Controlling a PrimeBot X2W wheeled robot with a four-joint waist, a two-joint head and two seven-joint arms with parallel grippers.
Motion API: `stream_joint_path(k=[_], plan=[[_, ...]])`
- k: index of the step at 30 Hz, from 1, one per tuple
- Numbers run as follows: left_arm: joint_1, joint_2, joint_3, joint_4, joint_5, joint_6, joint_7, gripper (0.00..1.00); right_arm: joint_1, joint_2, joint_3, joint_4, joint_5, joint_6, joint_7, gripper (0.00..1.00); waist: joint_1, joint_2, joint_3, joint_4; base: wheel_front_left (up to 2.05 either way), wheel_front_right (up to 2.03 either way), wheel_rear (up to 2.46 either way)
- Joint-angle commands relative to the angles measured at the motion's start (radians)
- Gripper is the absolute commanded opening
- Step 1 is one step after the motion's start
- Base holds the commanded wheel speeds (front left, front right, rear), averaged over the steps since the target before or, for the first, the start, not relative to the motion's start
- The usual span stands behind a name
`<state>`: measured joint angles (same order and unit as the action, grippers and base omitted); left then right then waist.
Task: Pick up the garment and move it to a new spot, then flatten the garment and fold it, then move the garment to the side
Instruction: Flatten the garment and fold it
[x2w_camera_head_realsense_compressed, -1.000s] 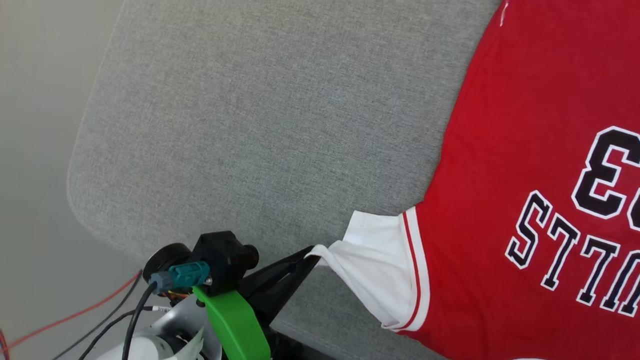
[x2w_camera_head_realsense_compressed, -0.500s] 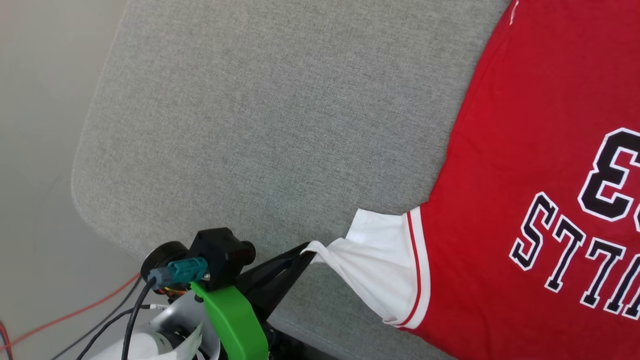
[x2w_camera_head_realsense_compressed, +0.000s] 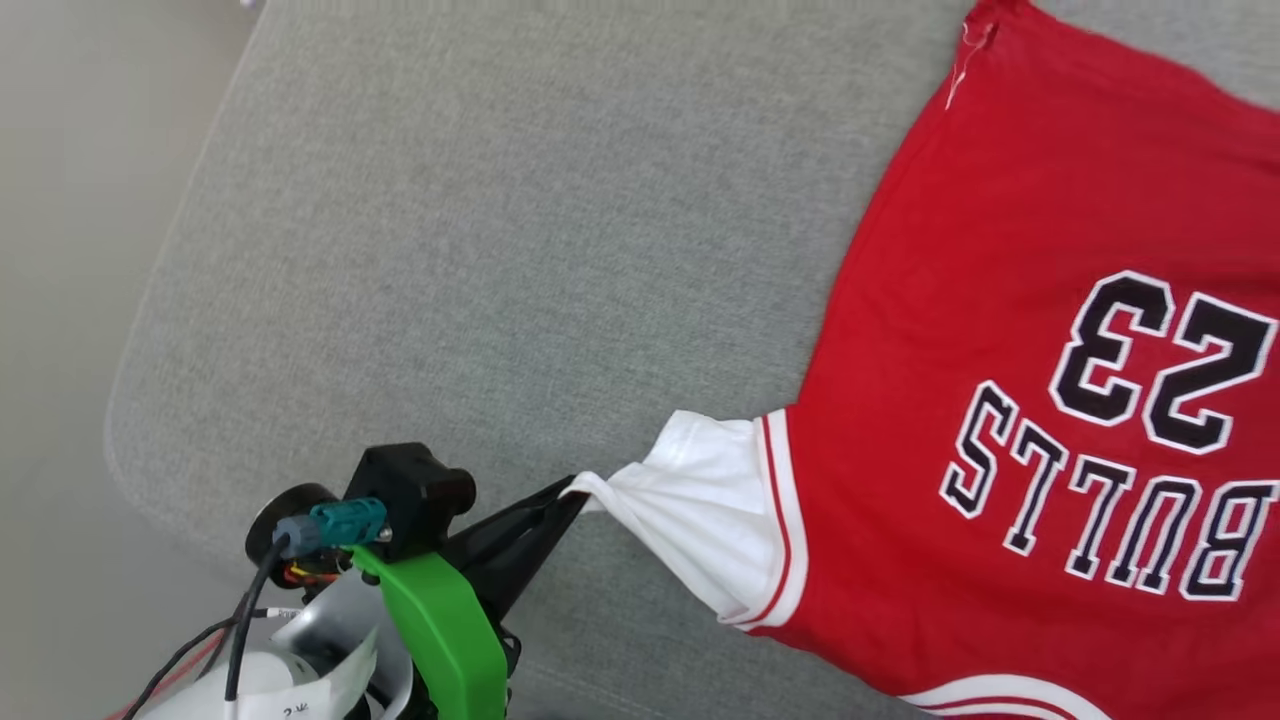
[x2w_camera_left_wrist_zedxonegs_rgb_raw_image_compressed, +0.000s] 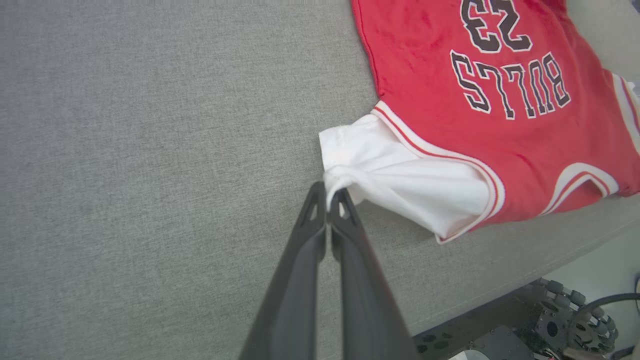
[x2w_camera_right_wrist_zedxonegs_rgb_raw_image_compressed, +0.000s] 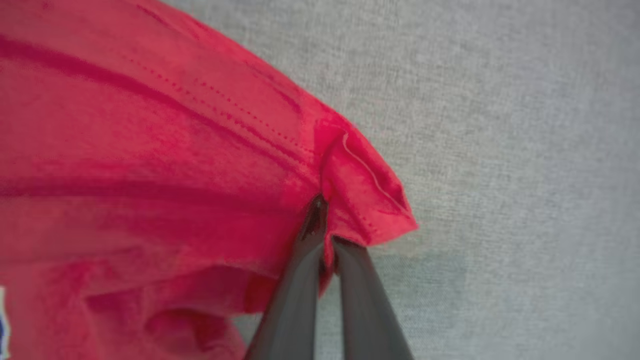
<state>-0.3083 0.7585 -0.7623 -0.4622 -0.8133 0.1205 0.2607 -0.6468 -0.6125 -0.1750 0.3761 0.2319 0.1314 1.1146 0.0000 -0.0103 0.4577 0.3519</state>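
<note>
Red cloth takes up the right side of my head view: the garment lies spread on the grey fabric-covered worktop, print side up. Its black-and-white number 23 and the word BULLS read upside down from where I look. The left half of the worktop is bare weave, with a rounded corner and pale floor beyond it. A white sleeve sticks out from the shirt's left edge, joined to the red body by a red-and-white striped seam. In the left wrist view my left end effector has its two dark fingers pressed together on the sleeve's outer edge. The white cloth bunches into a small knot at the tips and draws into taut creases back toward the seam. A green bracket and a dark camera block sit on that wrist, with cables trailing off below. The same view shows the shirt's curved neckline trim close to the worktop's near edge, with part of the wheeled base below it. In the right wrist view my right end effector is clamped on red cloth just beside a stitched hem corner. That cloth is gathered into soft folds and the corner is flipped over against the grey weave.
</note>
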Motion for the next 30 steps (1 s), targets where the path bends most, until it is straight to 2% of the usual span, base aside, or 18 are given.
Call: stream_joint_path(k=[1, 6, 13, 21, 30], plan=[[0.014, 0.006, 0.008, 0.008, -0.024, 0.008, -0.002, 0.0, 0.083, 0.015, 0.002, 0.032, -0.002, -0.001, -0.007, 0.0, 0.0, 0.0103, -0.099, -0.09, 0.0, 0.0, 0.0], [0.046, 0.007, 0.006, 0.039, -0.052, 0.009, -0.012, 0.0, 0.204, 0.072, -0.046, 0.036, 0.016, -0.001, -0.059, 0.0, 0.0, 0.0103, -0.183, -0.154, 0.0, 0.0, 0.0], [0.087, 0.013, 0.014, 0.073, -0.062, 0.025, -0.044, 0.0, 0.353, 0.117, -0.08, -0.015, 0.047, -0.001, -0.097, 0.0, 0.0, 0.0103, -0.285, -0.231, 0.0, 0.0, 0.0], [0.109, -0.038, 0.016, 0.134, -0.058, 0.033, -0.12, 0.0, 0.555, 0.148, -0.15, -0.178, 0.099, -0.001, -0.114, 0.0, 0.0, 0.0103, -0.345, -0.284, 0.0, 0.0, 0.0], [0.119, -0.093, 0.033, 0.219, -0.06, 0.057, -0.188, 0.0, 0.769, 0.272, -0.23, -0.366, 0.12, -0.001, -0.112, 0.0, 0.0, 0.0103, -0.376, -0.323, 0.0, 0.0, 0.0]])
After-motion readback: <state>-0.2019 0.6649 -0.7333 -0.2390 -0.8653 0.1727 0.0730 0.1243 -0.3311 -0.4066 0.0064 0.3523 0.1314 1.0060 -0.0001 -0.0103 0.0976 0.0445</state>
